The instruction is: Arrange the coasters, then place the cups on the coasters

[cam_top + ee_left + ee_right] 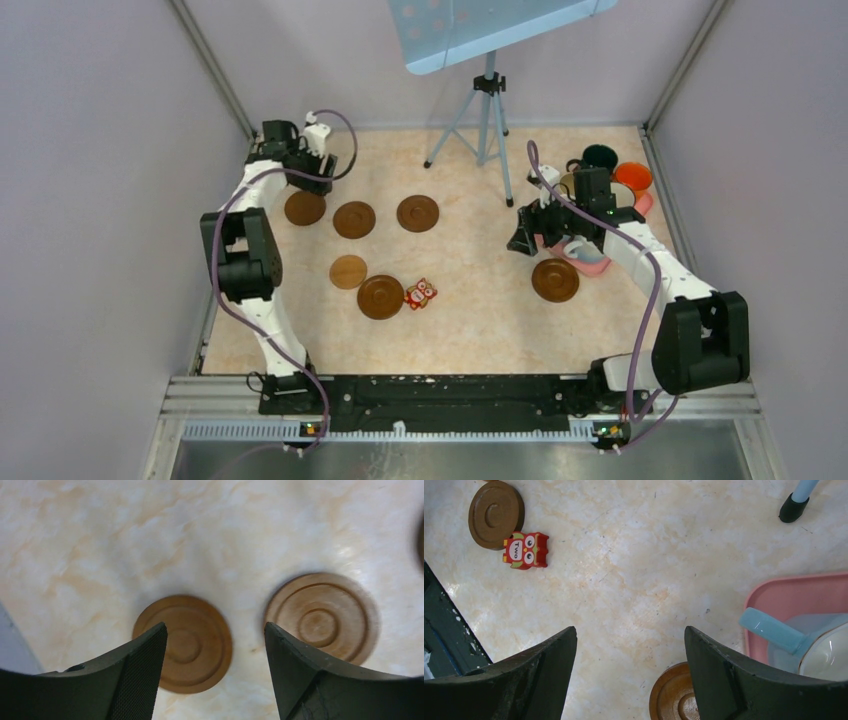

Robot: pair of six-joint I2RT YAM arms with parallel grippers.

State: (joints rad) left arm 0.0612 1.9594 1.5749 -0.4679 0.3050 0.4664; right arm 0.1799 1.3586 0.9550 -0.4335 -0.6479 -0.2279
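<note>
Six brown coasters lie on the table. Three form a row at the back left (305,208) (354,219) (418,213). A lighter tan coaster (348,271) and a dark one (381,296) sit nearer the front, and another coaster (555,280) lies at the right. My left gripper (310,178) hovers open over the leftmost coaster (182,642), with the neighbouring coaster (320,617) to its right. My right gripper (630,630) is open over bare table, beside the right coaster (673,696). The cups cluster at the back right: dark green (600,156), orange (633,177), light blue (774,630).
A red owl figure (420,294) lies beside the front dark coaster. A pink tray (794,592) sits under the light blue cup by the right gripper. A tripod (488,120) stands at the back centre. Walls close in on both sides.
</note>
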